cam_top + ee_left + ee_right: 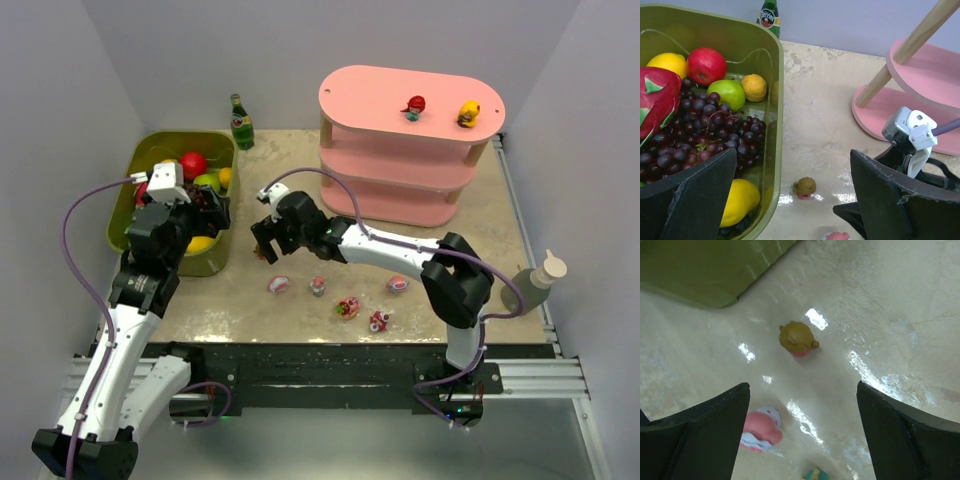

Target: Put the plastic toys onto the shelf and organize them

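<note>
right hand (pixel 802 390), jaws wide, above brown-haired figurine (pixel 798 338)

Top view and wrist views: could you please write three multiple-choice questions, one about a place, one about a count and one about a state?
1. Where is the brown toy? A on the table near the bin; B inside the bin; C on the shelf.
2. How many toys stand on the shelf's top board? A none; B two; C five.
3. The right gripper is: A shut on the brown toy; B shut on the bin; C open and empty.

Answers: 1 A, it stands on bare table outside the bin wall. 2 B, only a red toy and a yellow toy are there. 3 C, its jaws stand wide apart with nothing between them.
</note>
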### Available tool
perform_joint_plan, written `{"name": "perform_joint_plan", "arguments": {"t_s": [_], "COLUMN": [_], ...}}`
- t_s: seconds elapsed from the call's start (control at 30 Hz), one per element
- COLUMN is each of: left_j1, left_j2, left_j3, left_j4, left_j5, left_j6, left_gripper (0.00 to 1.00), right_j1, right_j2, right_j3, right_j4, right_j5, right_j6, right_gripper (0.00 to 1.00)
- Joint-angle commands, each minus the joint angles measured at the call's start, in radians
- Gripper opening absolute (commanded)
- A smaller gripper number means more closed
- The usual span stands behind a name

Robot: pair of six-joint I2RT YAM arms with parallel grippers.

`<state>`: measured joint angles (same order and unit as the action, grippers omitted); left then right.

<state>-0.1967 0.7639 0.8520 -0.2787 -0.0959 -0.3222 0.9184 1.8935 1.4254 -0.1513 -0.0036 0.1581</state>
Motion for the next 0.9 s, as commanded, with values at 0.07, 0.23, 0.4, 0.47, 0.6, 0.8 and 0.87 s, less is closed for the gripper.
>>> {"name": "perform_joint_plan", "arguments": {"t_s": [0.07,0.23,0.4,0.47,0.6,0.8,0.87], "left_j1": [0.010,0.010,0.010,0.010,0.010,0.010,0.010], "left_j2": [0.012,0.014,0.017,0.017,0.018,0.015,0.017], "left_j3": [-0.011,-0.011,-0.010,-0.010,-0.010,-0.011,-0.011], "left_j4": [0.021,0.019,0.018,0.019,0.019,0.018,0.018], "left_j5": [-0.013,-0.013,-0.010,-0.007,-0.008,-0.013,-0.013], "left_j6": [0.002,0.003,0.003,0.003,0.006,0.008,0.009], "left_gripper": [1.00,1.00,1.00,1.00,1.00,1.00,1.00], "right_j1": [0.074,0.086,0.088,0.088,0.088,0.089,0.089], "right_j2": [0.048,0.125,0.154,0.156,0.174,0.222,0.234], "right_j3": [0.050,0.084,0.066,0.030,0.030,0.075,0.081], "right_j4": [0.180,0.171,0.211,0.284,0.311,0.292,0.280], "right_j5": [0.207,0.309,0.349,0.333,0.309,0.312,0.321], "right_j6": [0.213,0.306,0.325,0.302,0.278,0.297,0.311], "right_gripper": [0.91,0.84,0.77,0.74,0.71,0.68,0.66]}}
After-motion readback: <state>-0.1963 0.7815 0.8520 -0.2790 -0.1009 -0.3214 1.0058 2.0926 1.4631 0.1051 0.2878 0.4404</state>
